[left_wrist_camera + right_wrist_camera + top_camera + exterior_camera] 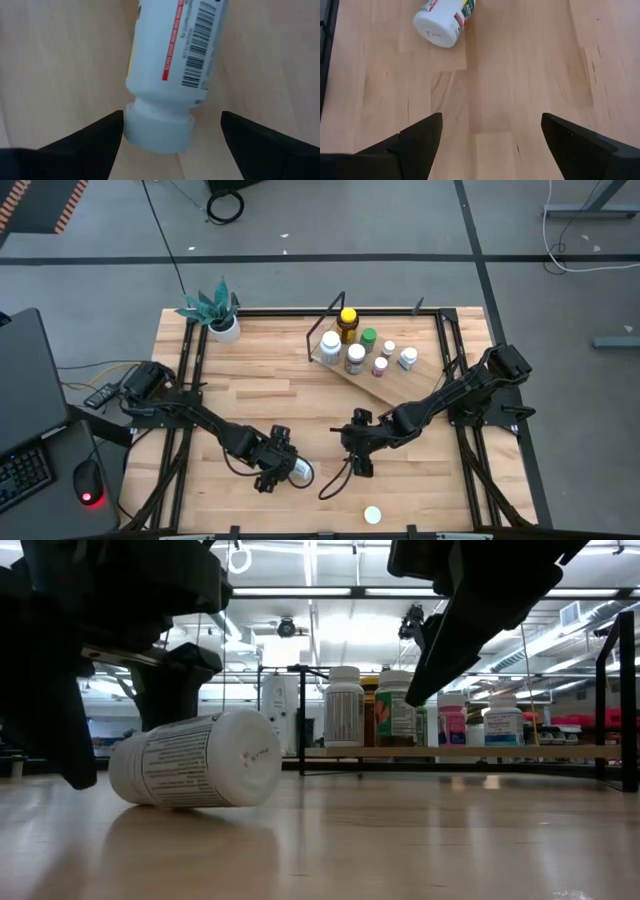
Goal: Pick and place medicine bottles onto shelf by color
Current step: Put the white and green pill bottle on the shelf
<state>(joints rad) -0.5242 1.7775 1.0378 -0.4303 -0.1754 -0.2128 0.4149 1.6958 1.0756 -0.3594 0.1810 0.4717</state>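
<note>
A white medicine bottle (299,471) with a printed label lies on its side on the wooden tabletop, near the front; it also shows in the low view (195,762). My left gripper (277,467) is open, and its fingers stand on either side of the bottle's white cap (157,132) without touching it. My right gripper (357,450) is open and empty above bare wood (492,135), to the right of that bottle (445,20). The shelf (397,386) at the far middle holds several upright bottles, among them an amber yellow-capped one (347,320) and a green-capped one (368,338).
A white pot with a green plant (215,312) stands at the far left corner. A small white round thing (372,515) sits near the front edge. Black frame rails (180,430) run along the table's left and right sides. A cable (335,480) trails below my right gripper.
</note>
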